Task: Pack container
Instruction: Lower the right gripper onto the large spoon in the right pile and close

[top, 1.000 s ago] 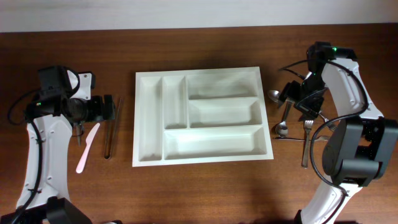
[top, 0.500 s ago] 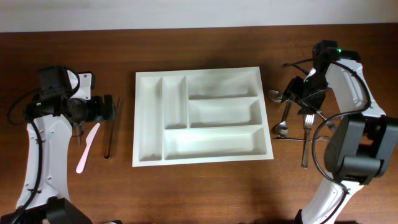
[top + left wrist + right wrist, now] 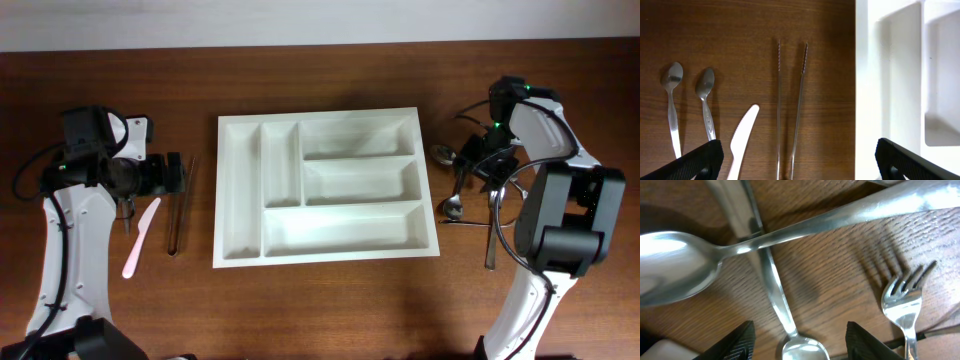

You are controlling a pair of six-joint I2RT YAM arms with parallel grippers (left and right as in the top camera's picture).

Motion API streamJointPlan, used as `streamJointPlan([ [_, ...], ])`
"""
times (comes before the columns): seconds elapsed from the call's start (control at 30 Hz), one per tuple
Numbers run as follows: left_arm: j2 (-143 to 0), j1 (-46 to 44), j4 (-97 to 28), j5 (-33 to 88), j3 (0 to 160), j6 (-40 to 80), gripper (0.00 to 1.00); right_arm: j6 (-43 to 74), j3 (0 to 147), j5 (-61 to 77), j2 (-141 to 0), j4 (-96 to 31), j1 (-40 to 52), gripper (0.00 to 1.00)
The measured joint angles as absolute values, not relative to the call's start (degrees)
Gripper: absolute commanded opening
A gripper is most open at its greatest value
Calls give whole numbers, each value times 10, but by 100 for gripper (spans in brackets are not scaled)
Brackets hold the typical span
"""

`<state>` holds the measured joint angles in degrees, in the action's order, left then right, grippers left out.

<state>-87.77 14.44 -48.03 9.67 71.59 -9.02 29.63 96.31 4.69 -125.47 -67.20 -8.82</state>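
the brown wooden table (image 3: 330, 300) carries the white five-compartment tray (image 3: 240, 190) at its middle, long side running left to right. the left gripper (image 3: 800, 160) hovers with its fingers spread wide above long metal chopsticks (image 3: 779, 100), beside a pale plastic knife (image 3: 742, 135) and two small spoons (image 3: 671, 100). the right gripper (image 3: 805, 342), fingers also apart and holding nothing, sits low over crossed spoons (image 3: 670, 265) and a fork (image 3: 905, 305), just right of the tray.
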Motion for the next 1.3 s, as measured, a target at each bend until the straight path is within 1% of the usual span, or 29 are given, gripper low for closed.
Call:
streamJointPlan([
  [0.07,-878,144,-480,97,716,-90,99,296,963,43,-1261,-672,-88,54],
  [0.27,-878,144,-480,96,716,-90,99,298,962,38,-1274,-672,-75,50],
  [0.37,-878,144,-480,96,716,-90,99,298,962,30,-1275,-670,-63,46],
  [0.53,-878,144,-480,96,716,-90,99,298,962,11,-1275,-667,-50,44],
  [0.67,-878,144,-481,97,716,-90,99,299,962,-2,-1275,-662,-49,38],
  [0.8,-878,144,-480,97,716,-90,99,300,962,-7,-1275,-659,-49,38],
  [0.87,-878,144,-481,97,716,-90,99,300,962,-7,-1275,-658,-49,35],
  [1.23,-878,144,-480,97,716,-90,99,300,953,-9,-1275,-646,-49,34],
  [1.3,-878,144,-480,97,716,-90,99,300,949,-8,-1273,-642,-49,29],
])
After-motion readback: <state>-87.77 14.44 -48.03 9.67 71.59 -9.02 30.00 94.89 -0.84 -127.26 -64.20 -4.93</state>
